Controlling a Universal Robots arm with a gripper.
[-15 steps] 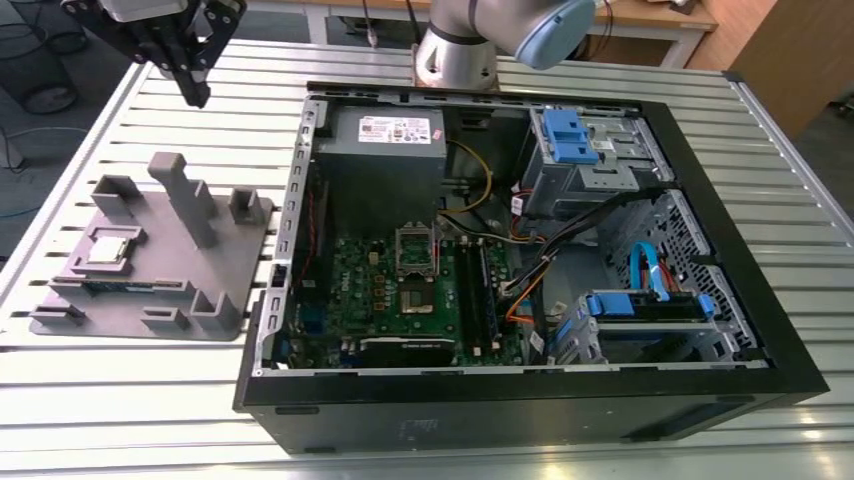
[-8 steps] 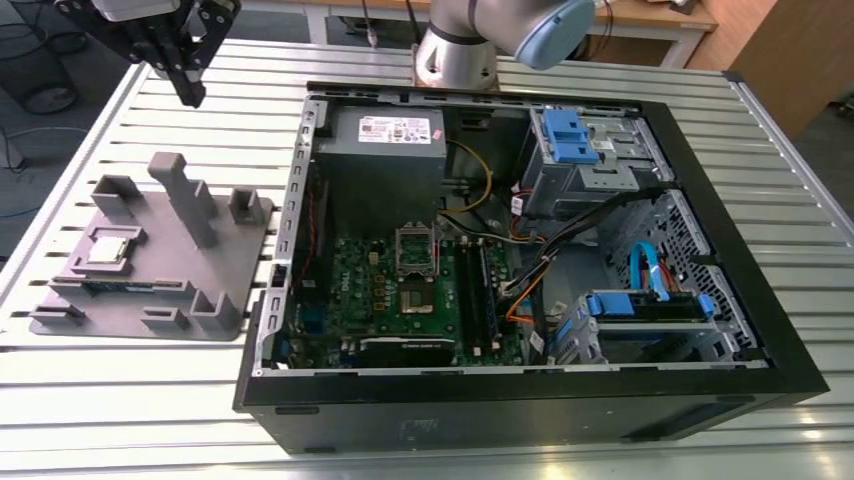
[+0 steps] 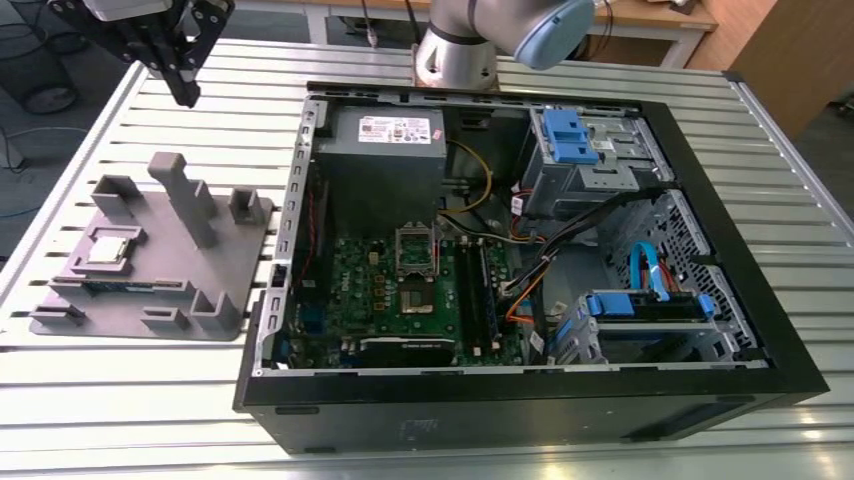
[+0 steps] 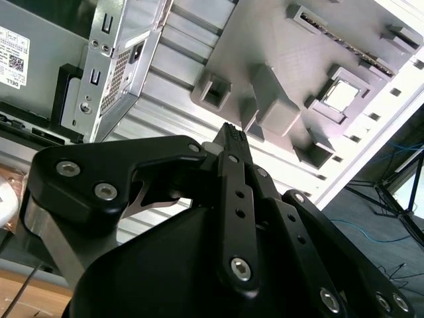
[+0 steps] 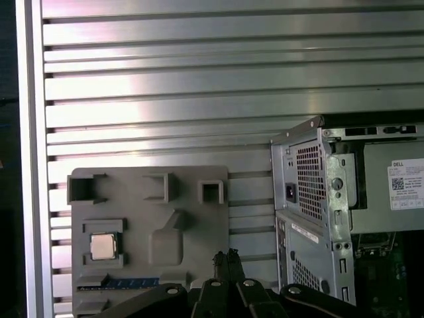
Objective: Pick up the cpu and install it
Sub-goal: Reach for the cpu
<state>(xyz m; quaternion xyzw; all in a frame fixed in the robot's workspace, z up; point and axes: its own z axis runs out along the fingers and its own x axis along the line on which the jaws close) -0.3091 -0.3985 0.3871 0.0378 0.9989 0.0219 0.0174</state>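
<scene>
The cpu (image 3: 107,248) is a small silver square lying flat in a recess of the grey holder tray (image 3: 200,285), at the exterior view's left. It also shows in the first wrist view as the cpu (image 5: 104,246) and in the second wrist view as the cpu (image 4: 342,96). My gripper (image 3: 190,95) hangs high above the table beyond the tray's far side, well apart from the chip. Its black fingers (image 5: 231,260) meet at the tips (image 4: 233,132), shut with nothing between them. The metal socket frame (image 3: 416,262) sits on the green motherboard inside the open computer case (image 3: 534,400).
The case lies on its side on a slatted metal table (image 3: 160,380), right of the tray. Inside are a power supply (image 3: 387,135), blue drive brackets (image 3: 567,135) and loose cables (image 3: 534,270). The tray carries upright grey blocks (image 3: 180,195) and a memory stick (image 5: 119,283).
</scene>
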